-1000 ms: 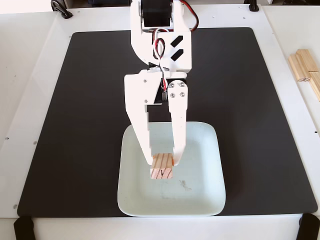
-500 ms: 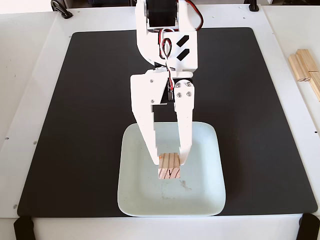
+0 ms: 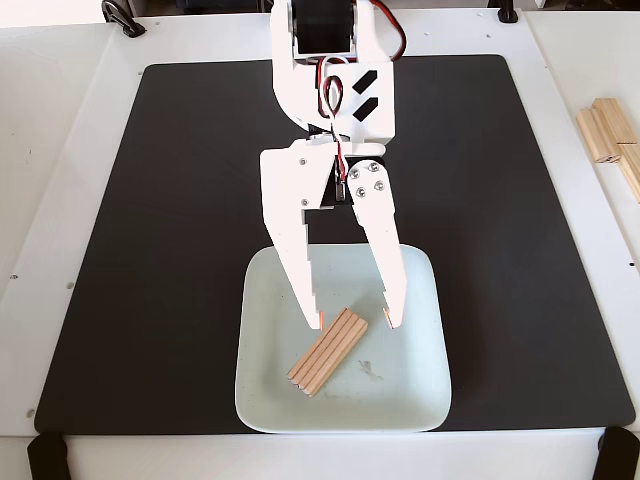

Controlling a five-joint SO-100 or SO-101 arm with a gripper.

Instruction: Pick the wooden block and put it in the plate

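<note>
Low in the frame's centre, the wooden block (image 3: 327,351) is lying diagonally inside the plate (image 3: 420,395).

Just above the block's upper end, the pincer (image 3: 355,320) is hovering with its fingers spread and gripping nothing, one tip at either side of that end. Under the plate, a black mat (image 3: 180,250) is covering the white table (image 3: 60,130); stacked wooden pieces (image 3: 610,135) are sitting at the right edge.
</note>
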